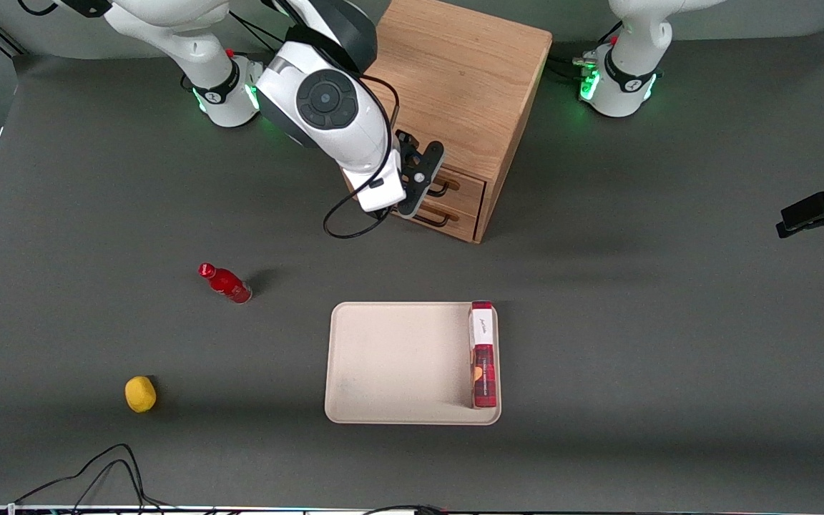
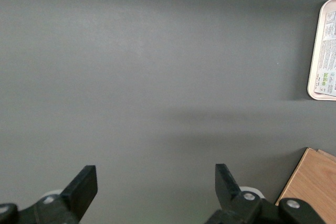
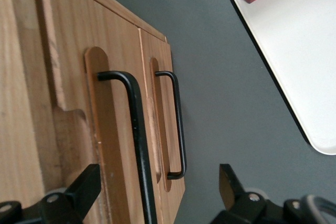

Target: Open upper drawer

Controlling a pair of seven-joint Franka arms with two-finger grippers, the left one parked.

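The wooden cabinet [image 1: 455, 79] stands toward the back of the table, its two drawers facing the front camera at an angle. The upper drawer [image 1: 460, 189] has a black bar handle [image 1: 446, 187], and the lower drawer's handle [image 1: 435, 217] sits just beneath it. Both drawer fronts look flush with the cabinet. My right gripper [image 1: 432, 187] is in front of the upper drawer. In the right wrist view the gripper [image 3: 156, 187] is open, and the upper handle [image 3: 137, 145] runs between its fingers [image 3: 84, 187] without being clamped. The lower handle [image 3: 178, 124] also shows in the gap.
A cream tray [image 1: 383, 357] lies nearer the front camera than the cabinet, with a red box [image 1: 483, 354] along one rim. A red bottle [image 1: 226, 283] and a yellow fruit [image 1: 140, 394] lie on the table toward the working arm's end. Cables trail at the front edge.
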